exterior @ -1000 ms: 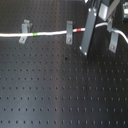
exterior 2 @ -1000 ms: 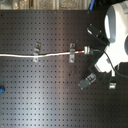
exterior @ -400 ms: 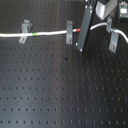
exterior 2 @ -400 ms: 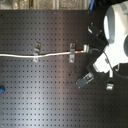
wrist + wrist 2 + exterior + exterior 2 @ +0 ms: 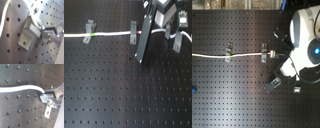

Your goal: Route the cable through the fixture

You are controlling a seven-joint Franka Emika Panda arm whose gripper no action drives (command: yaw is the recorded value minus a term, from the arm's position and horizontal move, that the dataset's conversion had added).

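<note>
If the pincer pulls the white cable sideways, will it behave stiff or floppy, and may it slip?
The cable is probably floppy: it bends in a soft curve near the pincer in the second wrist view. It seems light, since it hangs between the clips with little sag in the first exterior view. Its surface looks smooth, so it may slide through a loose grip.

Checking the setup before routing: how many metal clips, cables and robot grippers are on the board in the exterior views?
Metal clips: 3
Cable: 1
Gripper: 1
Total: 5
</note>
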